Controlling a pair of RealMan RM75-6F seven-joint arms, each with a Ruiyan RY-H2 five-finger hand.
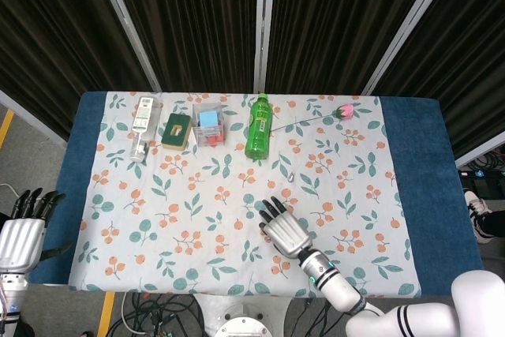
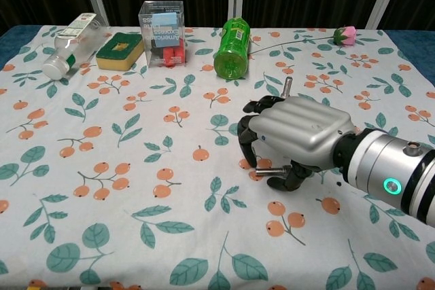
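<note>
Far left, off the table's edge in the head view: left hand (image 1: pixel 21 234), fingers apart, holding nothing. On the floral cloth (image 2: pixel 122 188), back row from the left: clear bottle (image 2: pixel 71 44) on its side, cap toward the camera; green sponge (image 2: pixel 119 49) just beside it; clear box (image 2: pixel 162 24) upright with blue and red pieces inside; green bottle (image 2: pixel 231 47) on its side, base toward the camera. Right of centre and nearer the camera: right hand (image 2: pixel 289 137), palm down just over the cloth, fingers curled downward, thumb tucked underneath. Under that hand, a small metal bolt (image 2: pixel 270 171) lying on the cloth, one end poking out on the left, the other at the thumb tip; whether pinched or merely touched, cannot tell. Just behind the hand, toward the green bottle, a second small metal piece (image 2: pixel 287 85) on the cloth, clear of the fingers. Back right corner: pink rose (image 2: pixel 346 33), its thin stem running left toward the green bottle.
</note>
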